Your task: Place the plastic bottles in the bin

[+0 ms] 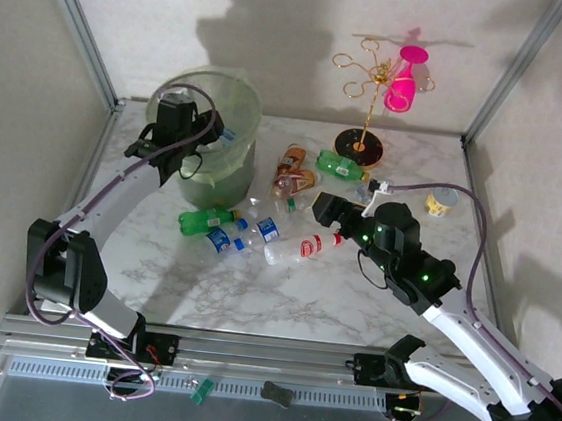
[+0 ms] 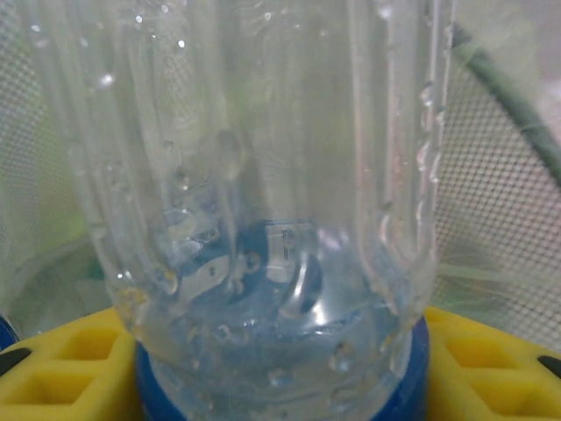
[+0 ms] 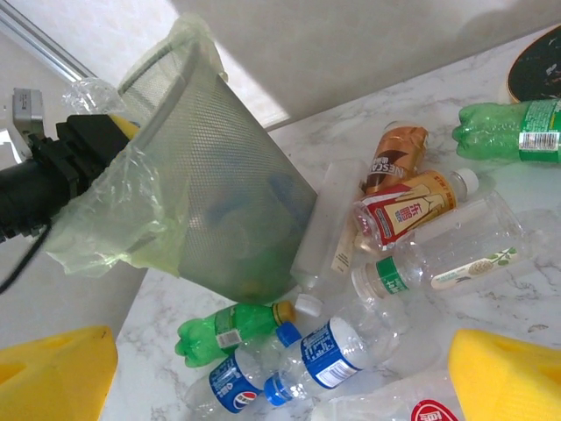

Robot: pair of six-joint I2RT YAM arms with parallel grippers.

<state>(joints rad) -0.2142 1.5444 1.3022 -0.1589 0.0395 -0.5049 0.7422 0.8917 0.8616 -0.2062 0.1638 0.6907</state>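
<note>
The left hand (image 1: 191,133) is up at the bin (image 1: 233,115), over the rim on the side nearest its own arm, pinching a clear bottle (image 2: 263,175) by its blue end. From its wrist the yellow fingers (image 2: 491,360) press in on either side of that blue end. The bin's mesh wall shows close behind the bottle, and droplets cling inside the plastic. The bin stands on the worktop (image 1: 281,301) with its thin bag folded out over the rim.

The right hand (image 1: 329,216) hangs high over the worktop, well short of the bin, its two fingers spread wide with nothing between them. Right beneath it lies a red-label bottle (image 1: 302,245) on its side. Just ahead of the hand two blue-label bottles (image 3: 333,351) lie next to each other, and beyond them a green bottle (image 3: 232,329) rests near the foot of the bin. A slim clear tube bottle (image 3: 329,228) lies against the bin's wall.

Off to this hand's side, further out, is a loose heap: a tea bottle (image 3: 412,206) with a red and white label, a brown bottle (image 3: 394,158) touching it, and a green-label bottle (image 3: 438,267) just nearer the hand. A second green bottle (image 3: 508,132) lies apart, past the heap
</note>
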